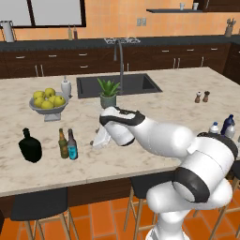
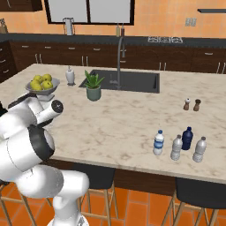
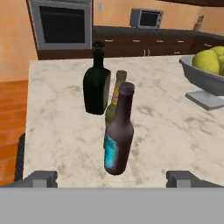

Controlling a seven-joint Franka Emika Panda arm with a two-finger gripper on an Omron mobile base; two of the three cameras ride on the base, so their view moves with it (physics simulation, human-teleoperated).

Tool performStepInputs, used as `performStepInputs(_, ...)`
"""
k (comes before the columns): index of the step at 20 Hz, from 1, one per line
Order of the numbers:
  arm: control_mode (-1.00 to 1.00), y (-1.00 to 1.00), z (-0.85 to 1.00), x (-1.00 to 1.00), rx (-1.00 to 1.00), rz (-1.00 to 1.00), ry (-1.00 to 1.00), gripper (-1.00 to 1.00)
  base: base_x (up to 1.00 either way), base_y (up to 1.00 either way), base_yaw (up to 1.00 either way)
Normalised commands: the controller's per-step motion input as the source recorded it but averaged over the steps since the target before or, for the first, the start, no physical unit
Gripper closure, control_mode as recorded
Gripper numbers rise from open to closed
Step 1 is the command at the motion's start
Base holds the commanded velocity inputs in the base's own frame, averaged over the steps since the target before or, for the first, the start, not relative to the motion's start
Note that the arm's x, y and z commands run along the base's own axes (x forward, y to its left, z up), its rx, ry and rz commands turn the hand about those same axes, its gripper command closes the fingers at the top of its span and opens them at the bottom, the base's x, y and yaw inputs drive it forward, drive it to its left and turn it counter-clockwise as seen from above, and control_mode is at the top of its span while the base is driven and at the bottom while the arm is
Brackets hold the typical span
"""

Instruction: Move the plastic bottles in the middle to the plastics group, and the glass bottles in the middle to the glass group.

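Observation:
The glass bottle, slim dark brown with a cyan label (image 1: 71,145) (image 3: 118,135), stands upright on the island counter right beside the amber bottle with a yellowish label (image 1: 62,144) (image 3: 115,99). The squat black flask (image 1: 30,146) (image 3: 96,85) stands a little further left. My gripper (image 1: 97,140) (image 3: 111,179) is open just right of the brown bottle, and nothing sits between its fingers. At the counter's right end stand the blue-labelled water bottle (image 2: 158,142) (image 1: 213,127), two plain greyish bottles (image 2: 176,148) (image 2: 199,149) and the dark blue bottle (image 2: 187,138) (image 1: 228,125).
A grey bowl of lemons (image 1: 48,104) (image 3: 205,76) stands behind the glass bottles. A potted plant (image 1: 108,93) and a white soap dispenser (image 1: 66,87) stand by the sink (image 1: 117,84). Salt and pepper shakers (image 1: 202,97) are at the right. Stools stand under the front edge.

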Motion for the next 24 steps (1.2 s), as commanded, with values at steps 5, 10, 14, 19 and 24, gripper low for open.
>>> performStepInputs(5,-1.0,-0.65,0.37,-0.33,0.0,-0.3,0.31,-1.0,0.0,0.0,0.0)
performStepInputs(10,-1.0,-0.77,0.27,-0.37,0.0,-0.28,0.37,-1.0,0.0,0.0,0.0)
performStepInputs(14,-1.0,-0.72,0.39,-0.42,0.03,-0.31,0.39,-1.0,0.0,0.0,0.0)
performStepInputs(19,-1.0,-0.6,0.37,-0.43,0.09,-0.42,0.38,-1.0,0.0,0.0,0.0)
performStepInputs(24,-1.0,-0.54,0.23,-0.63,-0.02,-0.34,0.14,-1.0,0.0,0.0,0.0)
